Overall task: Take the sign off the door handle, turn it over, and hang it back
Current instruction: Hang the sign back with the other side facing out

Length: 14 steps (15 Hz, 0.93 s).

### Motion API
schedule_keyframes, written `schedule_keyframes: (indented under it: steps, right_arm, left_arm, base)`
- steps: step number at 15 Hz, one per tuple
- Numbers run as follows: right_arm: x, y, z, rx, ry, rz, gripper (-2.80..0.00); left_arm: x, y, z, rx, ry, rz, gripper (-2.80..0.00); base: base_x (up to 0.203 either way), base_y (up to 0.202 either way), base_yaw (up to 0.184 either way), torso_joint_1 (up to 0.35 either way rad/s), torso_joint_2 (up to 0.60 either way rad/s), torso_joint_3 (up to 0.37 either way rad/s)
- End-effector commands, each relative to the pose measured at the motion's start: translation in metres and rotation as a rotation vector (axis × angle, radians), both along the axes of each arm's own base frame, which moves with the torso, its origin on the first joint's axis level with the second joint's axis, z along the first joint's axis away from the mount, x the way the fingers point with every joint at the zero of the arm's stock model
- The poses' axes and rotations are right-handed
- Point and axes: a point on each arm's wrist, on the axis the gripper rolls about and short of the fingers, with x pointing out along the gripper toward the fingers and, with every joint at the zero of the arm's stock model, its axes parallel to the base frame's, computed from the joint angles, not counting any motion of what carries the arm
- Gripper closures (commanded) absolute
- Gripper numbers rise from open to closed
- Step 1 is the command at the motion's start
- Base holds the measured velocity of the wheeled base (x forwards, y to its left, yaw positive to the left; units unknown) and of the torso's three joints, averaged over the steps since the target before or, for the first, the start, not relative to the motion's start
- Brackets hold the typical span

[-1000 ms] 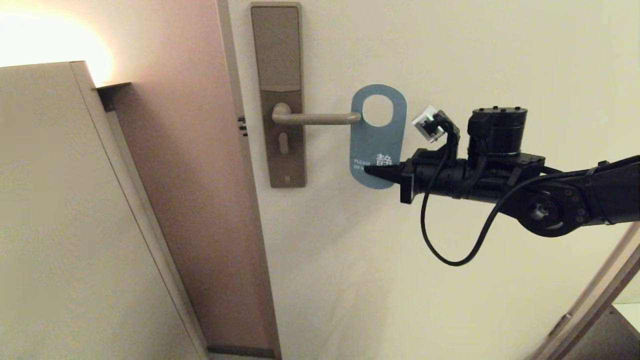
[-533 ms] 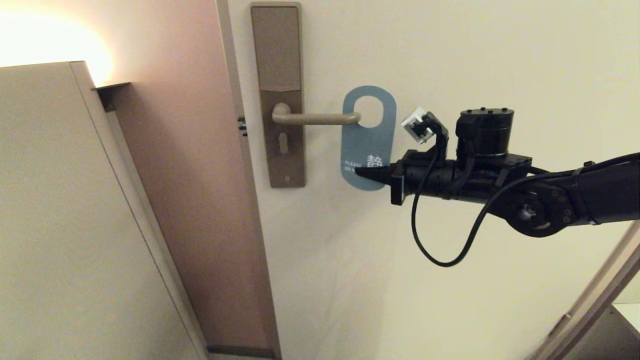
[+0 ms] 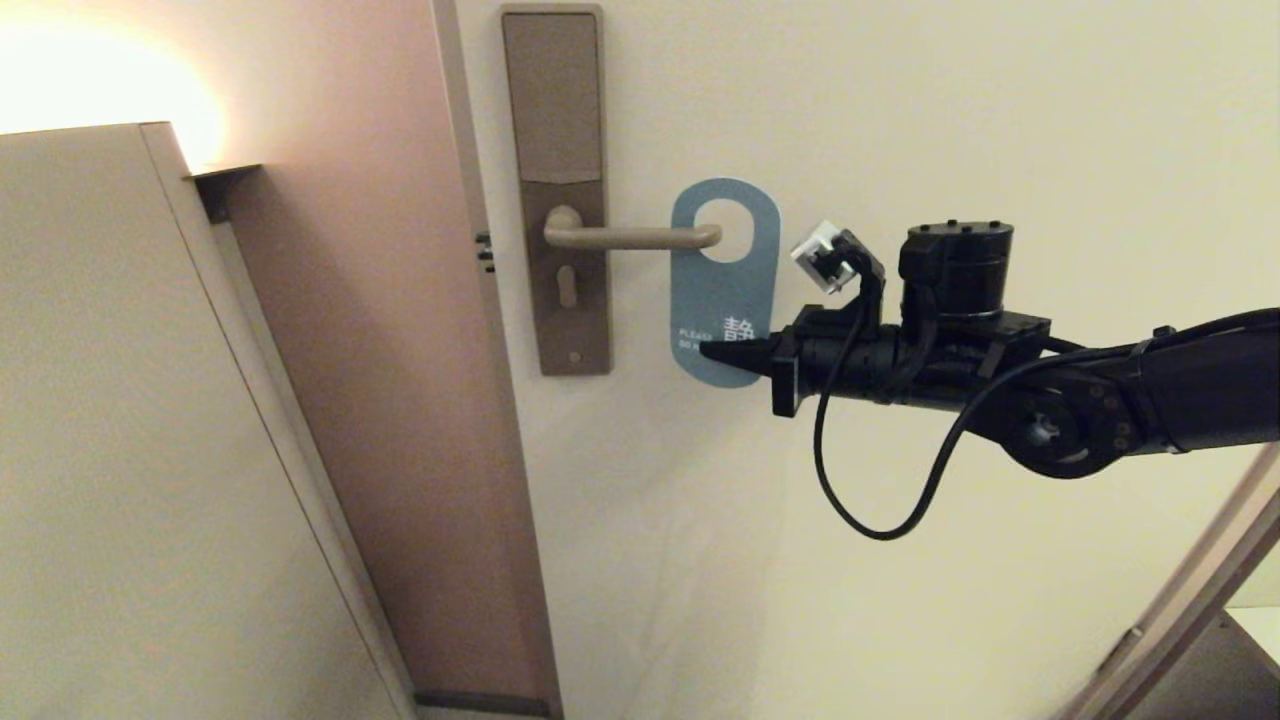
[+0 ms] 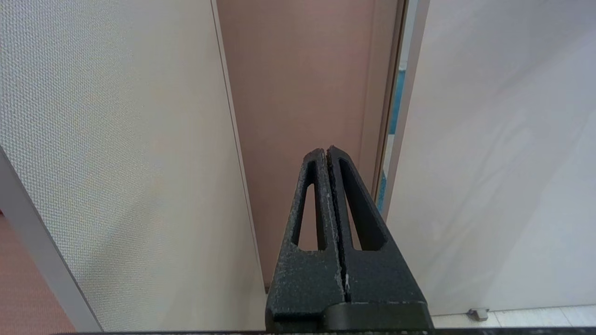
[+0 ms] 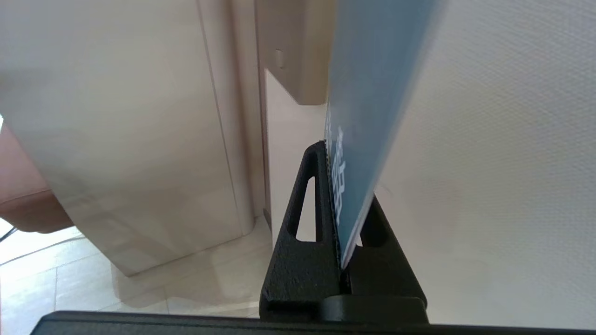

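Note:
The sign (image 3: 722,290) shows its teal-blue side with white lettering. Its oval hole is around the rounded end of the door handle (image 3: 632,237), a beige lever on a tall brown lock plate (image 3: 556,190). My right gripper (image 3: 712,352) reaches in from the right and is shut on the sign's lower part. In the right wrist view the sign (image 5: 368,111) stands edge-on, clamped in the right gripper (image 5: 336,153). My left gripper (image 4: 327,151) is shut and empty, away from the door handle, and shows only in the left wrist view.
The cream door (image 3: 950,120) fills the right side, with its edge and the pinkish frame (image 3: 400,350) left of the lock plate. A beige cabinet panel (image 3: 120,450) stands at the left. A slanted beam (image 3: 1190,600) crosses the lower right corner.
My right gripper has carried the sign leftward and slightly down. The sign's hole has slid from just past the handle's tip onto the end of the handle.

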Motion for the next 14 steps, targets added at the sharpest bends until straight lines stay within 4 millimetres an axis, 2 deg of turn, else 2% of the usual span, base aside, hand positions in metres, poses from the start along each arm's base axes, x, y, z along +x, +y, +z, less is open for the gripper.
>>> schedule_keyframes:
  steps: [1,14]
  right_arm:
    - [-0.003,0.006,0.001,0.003,-0.006,0.020,0.00]
    - [-0.014,0.021,0.002,0.001,-0.008,0.066,0.00]
  left_arm:
    - [0.000,0.000,0.000,-0.001,0.001,0.002,0.00]
    - [0.000,0.000,0.000,-0.001,0.001,0.002,0.00]
  base:
    - [0.000,0.000,0.000,0.000,0.00,0.000]
    - [0.000,0.000,0.000,0.000,0.00,0.000]
